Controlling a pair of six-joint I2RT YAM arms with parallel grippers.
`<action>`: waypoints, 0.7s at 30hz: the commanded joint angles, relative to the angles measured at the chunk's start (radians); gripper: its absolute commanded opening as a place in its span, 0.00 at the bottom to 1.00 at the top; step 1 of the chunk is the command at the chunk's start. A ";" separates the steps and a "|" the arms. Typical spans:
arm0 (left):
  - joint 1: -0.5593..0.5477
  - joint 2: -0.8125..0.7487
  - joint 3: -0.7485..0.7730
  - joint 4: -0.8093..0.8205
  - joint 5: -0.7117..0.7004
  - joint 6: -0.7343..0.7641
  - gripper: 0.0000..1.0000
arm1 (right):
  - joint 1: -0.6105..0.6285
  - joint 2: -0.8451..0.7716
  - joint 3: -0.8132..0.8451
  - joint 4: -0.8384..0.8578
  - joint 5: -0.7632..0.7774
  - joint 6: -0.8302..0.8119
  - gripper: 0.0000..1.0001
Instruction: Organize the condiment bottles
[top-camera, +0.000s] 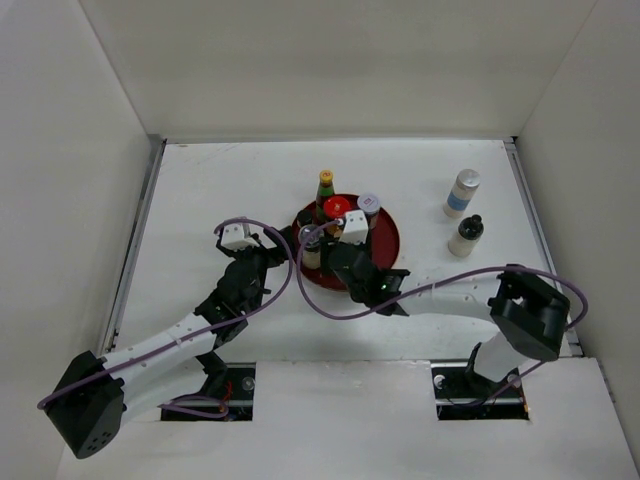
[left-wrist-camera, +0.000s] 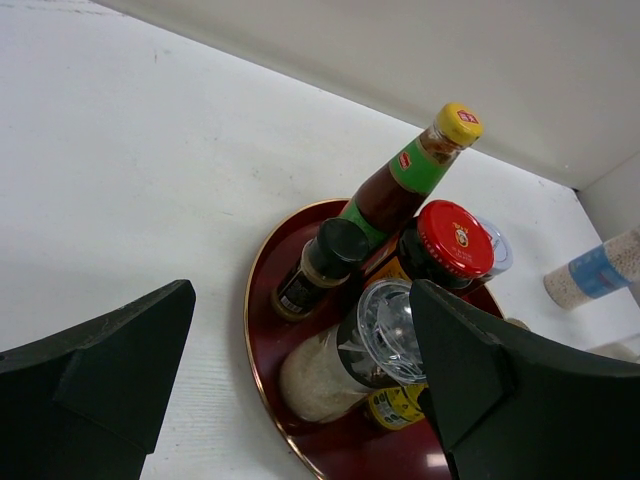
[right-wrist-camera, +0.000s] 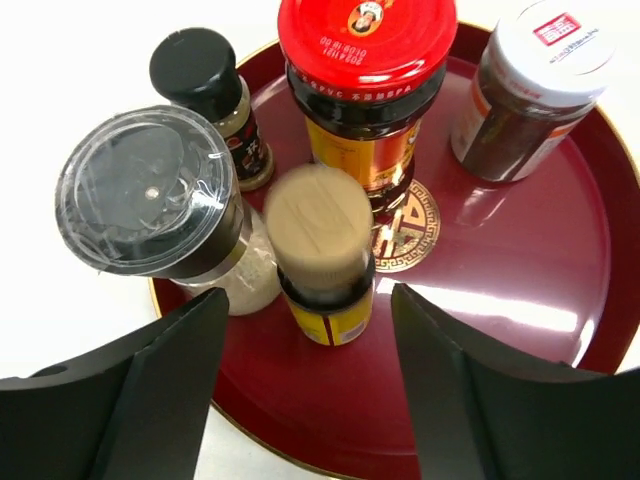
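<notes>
My right gripper (right-wrist-camera: 308, 295) hangs spread and empty over the near rim of the tray (right-wrist-camera: 520, 330). The amber bottle (right-wrist-camera: 318, 250) stands just ahead of its gap, tucked between the shaker (right-wrist-camera: 150, 190) and the red-lidded jar (right-wrist-camera: 365, 60), which I judge keeps the cluster packed. My left gripper (left-wrist-camera: 300, 292) is also spread and empty, beside the tray's left rim. Part of the tray floor is bare and the table (top-camera: 220, 190) lies open on the left, so I judge there is room to bring in the white bottle (top-camera: 461, 192) and the black-capped bottle (top-camera: 466, 236), both standing well apart at right.
</notes>
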 joint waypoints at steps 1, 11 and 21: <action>0.005 -0.006 -0.008 0.045 0.009 -0.014 0.90 | 0.009 -0.102 0.013 0.025 0.065 0.001 0.75; -0.004 -0.003 0.000 0.039 0.012 -0.014 0.90 | -0.245 -0.620 -0.162 -0.181 0.131 0.040 0.91; -0.007 -0.011 0.001 0.039 0.026 -0.014 0.90 | -0.793 -0.533 -0.126 -0.363 -0.062 0.014 1.00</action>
